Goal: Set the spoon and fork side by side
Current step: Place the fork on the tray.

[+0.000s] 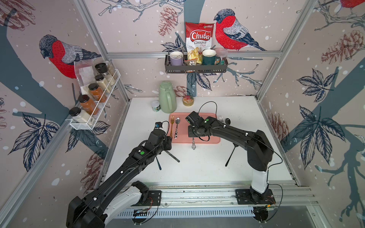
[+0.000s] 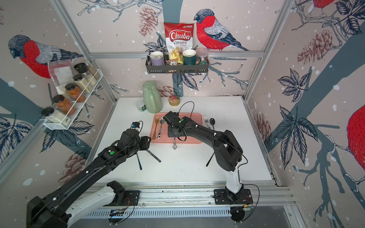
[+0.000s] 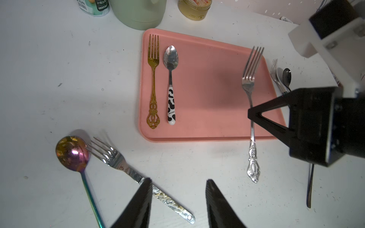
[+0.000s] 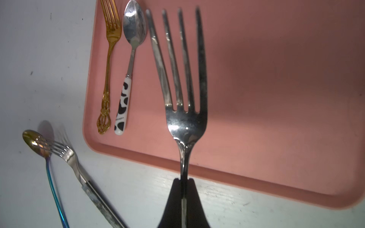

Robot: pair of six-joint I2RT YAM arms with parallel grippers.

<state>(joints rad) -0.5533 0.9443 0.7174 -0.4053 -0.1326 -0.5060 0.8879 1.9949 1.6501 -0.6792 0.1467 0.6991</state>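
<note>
Near left: left gripper (image 3: 178, 180) hung with jaws parted, empty, beside iridescent spoon (image 3: 71, 151) and mottled-handled fork (image 3: 118, 159). Centre: right gripper (image 4: 183, 179) clenched ornate silver fork (image 4: 185, 122), tines over pink tray (image 3: 207, 118). Tray's left: gold fork (image 3: 153, 79) and cow-patterned spoon (image 3: 171, 79) lay side by side.

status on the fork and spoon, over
Right gripper shut on silver fork, tines over pink tray. Left gripper open, empty. Gold fork and cow-print spoon lie paired on tray; nothing blocking.

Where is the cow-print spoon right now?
In both top views the cow-print spoon lies at the left end of the pink tray, just right of the gold fork and parallel to it, bowl toward the back wall.
</note>
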